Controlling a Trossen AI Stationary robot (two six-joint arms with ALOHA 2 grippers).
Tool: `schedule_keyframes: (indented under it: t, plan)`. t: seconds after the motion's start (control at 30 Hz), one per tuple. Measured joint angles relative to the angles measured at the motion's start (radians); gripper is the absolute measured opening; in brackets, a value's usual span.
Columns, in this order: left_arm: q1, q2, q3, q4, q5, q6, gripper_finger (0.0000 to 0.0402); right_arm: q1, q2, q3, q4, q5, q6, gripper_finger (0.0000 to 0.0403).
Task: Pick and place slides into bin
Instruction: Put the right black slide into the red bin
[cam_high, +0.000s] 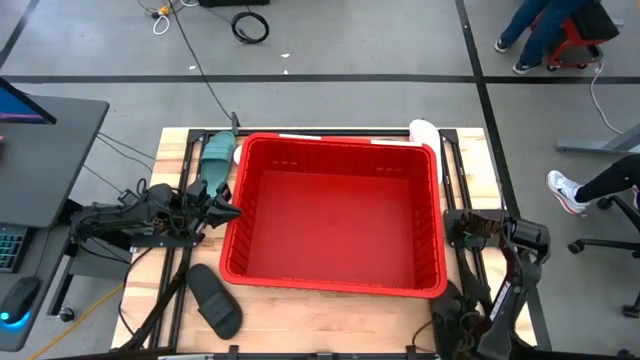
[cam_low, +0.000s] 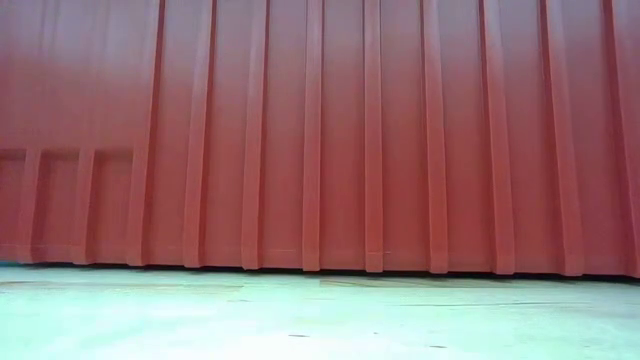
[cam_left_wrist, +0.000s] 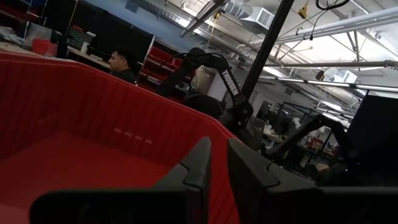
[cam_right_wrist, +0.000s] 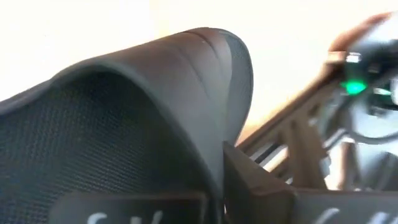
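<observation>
**Zero slides in the red bin; right gripper clamped on a black slide**

You can see the red bin (cam_high: 340, 143) in the middle of the wooden table (cam_high: 300, 320). Nothing is inside it; its floor is bare red plastic. The low view is filled by one ribbed red wall of the bin.

Four slides lie on the table outside the bin. The teal slide (cam_high: 215, 155) is by the bin's far left corner, touching or just beside the rim. One white slide (cam_high: 424, 130) pokes out behind the far right corner, and another peeks out between the teal slide and the bin. One black slide (cam_high: 215, 300) lies flat near the front left corner, apart from the bin.

Your right gripper (cam_right_wrist: 217, 186) is low at the front right of the table, just outside the bin. It is squeezed tight on the strap of a second black slide (cam_right_wrist: 155, 93). That strap fills the right wrist view, with one finger (cam_right_wrist: 255, 186) pressed against it. From above, this slide is hard to pick out under the dark arm.

Your left gripper (cam_high: 225, 207) is beside the bin's left wall, pointing over the rim. Its fingers (cam_left_wrist: 198, 163) are almost together, with only a thin gap, and they hold nothing. The teal slide is near it, a little farther back. The first black slide is nearer the front, well apart from it.
</observation>
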Motion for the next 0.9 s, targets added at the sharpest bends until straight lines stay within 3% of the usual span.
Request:
schedule_keyframes:
  t: [0.2,0.47,0.7,0.9]
  plan:
    - [0.0,0.0,0.0,0.0,0.0,0.0,0.0052,-0.008,-0.13,0.142,0.109,-0.008,-0.185,0.0016]
    - [0.0,0.0,0.0,0.0,0.0,0.0,0.0062,-0.078,-0.327,0.343,0.229,0.043,-0.285,0.0012]
    - [0.0,0.0,0.0,0.0,0.0,0.0,0.0055,-0.201,-0.379,0.521,0.189,0.38,-0.621,0.0009]
    - [0.0,0.0,0.0,0.0,0.0,0.0,0.0052,-0.413,-0.379,0.561,-0.046,0.53,-0.8,0.0012]
